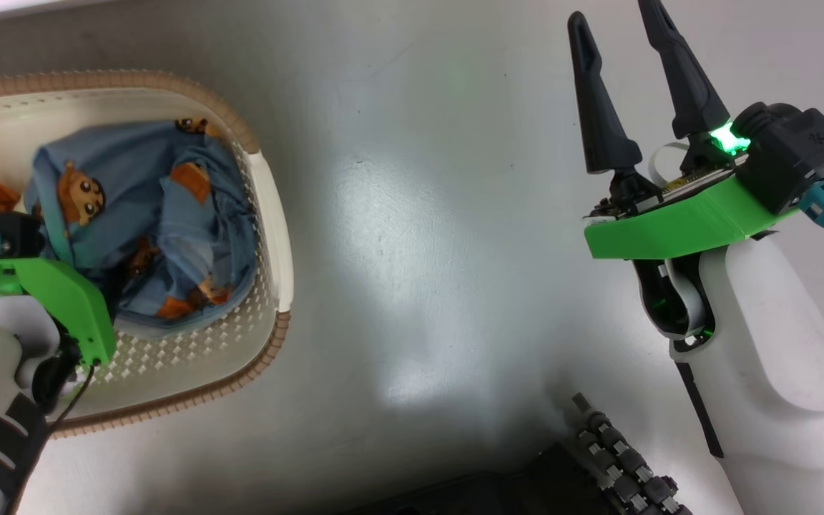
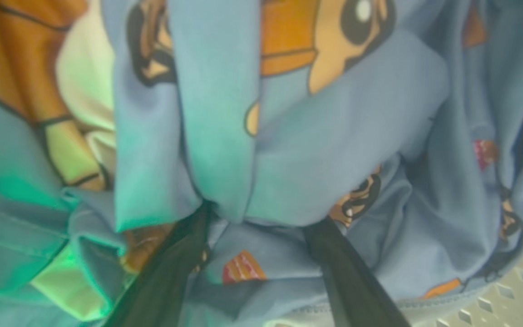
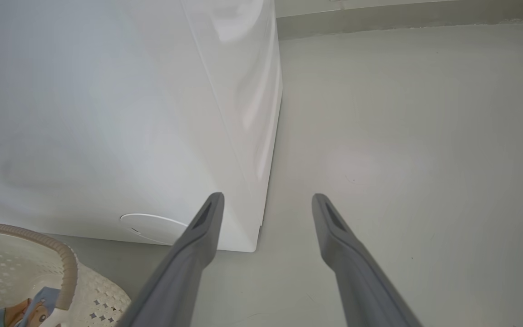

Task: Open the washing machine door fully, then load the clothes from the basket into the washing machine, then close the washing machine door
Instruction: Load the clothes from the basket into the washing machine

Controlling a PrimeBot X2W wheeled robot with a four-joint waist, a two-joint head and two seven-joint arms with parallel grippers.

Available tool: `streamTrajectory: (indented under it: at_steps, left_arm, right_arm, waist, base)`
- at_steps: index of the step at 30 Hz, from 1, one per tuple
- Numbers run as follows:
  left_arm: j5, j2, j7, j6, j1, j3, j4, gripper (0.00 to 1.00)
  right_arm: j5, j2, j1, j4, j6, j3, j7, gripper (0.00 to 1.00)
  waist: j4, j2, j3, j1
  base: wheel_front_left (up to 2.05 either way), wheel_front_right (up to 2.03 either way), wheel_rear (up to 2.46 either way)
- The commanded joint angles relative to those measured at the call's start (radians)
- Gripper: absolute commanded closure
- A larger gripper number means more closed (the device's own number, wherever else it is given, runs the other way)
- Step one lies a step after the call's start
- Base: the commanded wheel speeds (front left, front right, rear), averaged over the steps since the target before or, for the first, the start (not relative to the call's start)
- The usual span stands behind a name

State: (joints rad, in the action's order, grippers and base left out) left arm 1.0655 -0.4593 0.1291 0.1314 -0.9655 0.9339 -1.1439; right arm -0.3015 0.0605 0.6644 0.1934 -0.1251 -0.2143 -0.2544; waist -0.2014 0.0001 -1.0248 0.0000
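The basket (image 1: 269, 214), cream with a brown rim, stands on the floor at the left, and the clothes (image 1: 169, 214), light blue with orange-brown bears, lie bundled in it. My left arm's green wrist mount (image 1: 61, 293) hangs over the basket's near side. In the left wrist view my left gripper (image 2: 260, 215) is open, its dark fingers (image 2: 334, 263) spread and their tips buried in the clothes (image 2: 343, 136), a fold bulging between them. My right gripper (image 1: 614, 21) is open over bare floor to the right, nothing in it. The washing machine (image 3: 107, 113) stands ahead of my right gripper (image 3: 267, 196). Only the edge of its door is in view.
A round white flap (image 3: 152, 227) sits low on the machine's front, just behind the basket (image 3: 68, 268). Grey floor (image 1: 419, 250) spreads between basket and right arm. My base's black roller wheel (image 1: 619, 458) shows at the bottom. A wall skirting (image 3: 402, 18) runs beyond the machine.
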Motion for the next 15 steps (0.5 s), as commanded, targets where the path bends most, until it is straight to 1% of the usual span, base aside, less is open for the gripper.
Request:
streamTrajectory:
  at_steps: [1,4,9,10,12,13,15]
  left_arm:
    - [0.008,-0.044,-0.02,-0.001,0.005,-0.016,-0.005,0.0]
    - [0.009,-0.048,-0.068,-0.001,-0.01,-0.013,-0.025,0.0]
    - [0.01,-0.035,-0.091,-0.001,-0.022,0.002,-0.064,0.0]
    - [0.011,-0.033,-0.095,-0.001,-0.024,0.004,-0.069,0.04]
    - [0.016,-0.029,-0.102,-0.001,-0.025,0.008,-0.074,0.71]
    - [0.018,-0.027,-0.105,-0.001,-0.026,0.009,-0.075,1.0]
    - [0.023,-0.027,-0.107,-0.001,-0.026,0.014,-0.076,1.0]
  right_arm:
    - [-0.005,-0.01,-0.058,-0.024,-0.006,-0.016,-0.007,0.0]
    - [-0.007,-0.01,-0.063,-0.029,-0.006,-0.02,-0.007,0.0]
    - [-0.002,-0.01,-0.083,-0.029,-0.006,-0.016,-0.007,0.0]
    - [-0.002,-0.01,-0.088,-0.03,-0.006,-0.015,-0.007,0.0]
    - [-0.003,-0.01,-0.093,-0.032,-0.006,-0.014,-0.007,0.0]
    - [-0.004,-0.01,-0.094,-0.032,-0.006,-0.013,-0.007,0.0]
    - [-0.008,-0.01,-0.094,-0.032,-0.006,-0.014,-0.007,0.0]
  waist:
    - [-0.002,-0.0001,0.0,0.0]
    - [-0.01,-0.0001,-0.005,0.0]
    - [-0.017,-0.0001,-0.005,0.0]
    - [-0.019,-0.0001,-0.005,0.0]
    - [-0.02,-0.0001,-0.005,0.0]
    - [-0.021,-0.0001,-0.004,0.0]
    - [-0.022,-0.0001,-0.002,0.0]
  base:
    - [0.0,0.0,0.0]
    - [0.0,0.0,0.0]
    - [0.0,0.0,0.0]
    - [0.0,0.0,0.0]
    - [0.0,0.0,0.0]
    - [0.0,0.0,0.0]
    - [0.0,0.0,0.0]
